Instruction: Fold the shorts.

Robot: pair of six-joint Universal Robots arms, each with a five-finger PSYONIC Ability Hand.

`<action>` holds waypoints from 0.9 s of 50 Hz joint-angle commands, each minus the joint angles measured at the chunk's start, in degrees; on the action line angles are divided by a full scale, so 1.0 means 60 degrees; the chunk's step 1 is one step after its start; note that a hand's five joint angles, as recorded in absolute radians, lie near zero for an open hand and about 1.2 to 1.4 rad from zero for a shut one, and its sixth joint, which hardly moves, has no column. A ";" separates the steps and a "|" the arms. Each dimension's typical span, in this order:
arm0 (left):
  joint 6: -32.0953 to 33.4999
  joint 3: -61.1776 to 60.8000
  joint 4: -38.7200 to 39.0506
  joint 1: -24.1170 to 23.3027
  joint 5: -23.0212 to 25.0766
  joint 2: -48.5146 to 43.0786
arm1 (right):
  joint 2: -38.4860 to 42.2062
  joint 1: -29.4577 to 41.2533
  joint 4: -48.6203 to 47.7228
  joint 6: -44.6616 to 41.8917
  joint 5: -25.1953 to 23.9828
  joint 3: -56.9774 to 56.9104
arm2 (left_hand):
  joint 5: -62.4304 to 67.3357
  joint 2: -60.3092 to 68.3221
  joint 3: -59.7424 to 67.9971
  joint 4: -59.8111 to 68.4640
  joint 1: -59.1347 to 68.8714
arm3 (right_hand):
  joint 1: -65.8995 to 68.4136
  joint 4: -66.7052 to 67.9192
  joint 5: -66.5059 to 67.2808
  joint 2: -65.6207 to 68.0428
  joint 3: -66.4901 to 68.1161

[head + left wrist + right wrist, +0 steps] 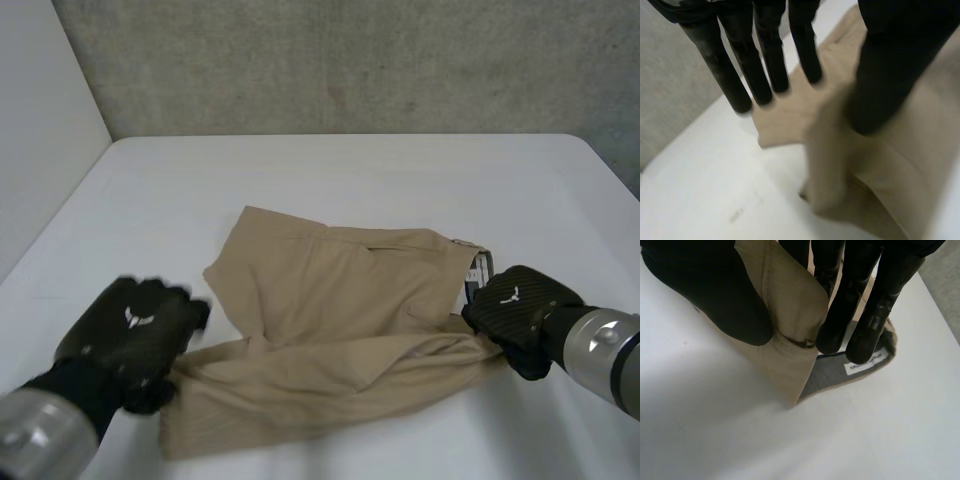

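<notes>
Two ends need equal tension: with the shorts (340, 330) lower centre on the worktop (350, 170), our right hand (515, 305) pinches the waistband (790, 305), our left hand (130, 335) has fingers (765, 65) released, so it should grip first.

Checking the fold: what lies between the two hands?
The tan shorts span the stretch from the left hand to the right hand, seen in the head view.

We see a white table (330, 180) with a rounded far right corner. Behind it rises a rough grey concrete wall (350, 60), and along its left side stands a plain white panel (40, 120).
</notes>
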 commanded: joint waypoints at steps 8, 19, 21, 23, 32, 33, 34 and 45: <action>0.0687 0.2467 0.2798 0.0765 0.0048 -0.2208 | 0.0267 -0.0012 -0.0238 0.0068 0.0001 0.0416 | -0.4031 -0.4042 -0.4108 -0.4004 -0.3477 | 0.4168 0.1965 0.2236 0.2137 0.2034; 0.1038 0.4461 0.2637 0.1134 0.0677 -0.5800 | 0.0267 -0.0027 -0.0282 0.0068 -0.0028 0.0607 | -0.2884 -0.2895 -0.2961 -0.2857 -0.2330 | 0.4168 0.1965 0.2236 0.2137 0.2034; 0.1155 0.4958 0.2477 0.1221 0.1072 -0.6560 | 0.0267 -0.0013 -0.0282 0.0083 -0.0028 0.0607 | -0.2351 -0.2362 -0.2428 -0.2324 -0.1797 | 0.4168 0.1965 0.2236 0.2137 0.2034; 0.1170 0.5150 0.2344 0.1251 0.1307 -0.6841 | 0.0282 0.0002 -0.0296 0.0068 -0.0028 0.0607 | -0.2321 -0.2332 -0.2398 -0.2294 -0.1767 | 0.4168 0.1965 0.2236 0.2137 0.2034; 0.1229 0.6686 0.1146 0.1353 0.2626 -0.8173 | 0.0340 0.0031 -0.0560 0.0068 -0.0028 0.0651 | -0.1285 -0.1296 -0.1362 -0.1258 -0.0731 | 0.4168 0.1965 0.2236 0.2137 0.2034; 0.1258 0.6819 0.0998 0.1397 0.2641 -0.8262 | 0.0355 0.0031 -0.0575 0.0068 -0.0013 0.0666 | -0.1255 -0.1267 -0.1333 -0.1228 -0.0702 | 0.4168 0.1965 0.2236 0.2137 0.2034; 0.1273 0.6951 0.0866 0.1426 0.2641 -0.8365 | 0.0355 0.0031 -0.0589 0.0068 -0.0013 0.0680 | -0.1227 -0.1239 -0.1305 -0.1200 -0.0674 | 0.4168 0.1965 0.2236 0.2137 0.2034; 0.2196 0.7524 -0.0044 0.1632 0.2553 -0.9098 | 0.0355 0.0031 -0.0677 0.0068 0.0031 0.0724 | 0.0987 0.0976 0.0910 0.1014 0.1541 | 0.4168 0.1965 0.2236 0.2137 0.2034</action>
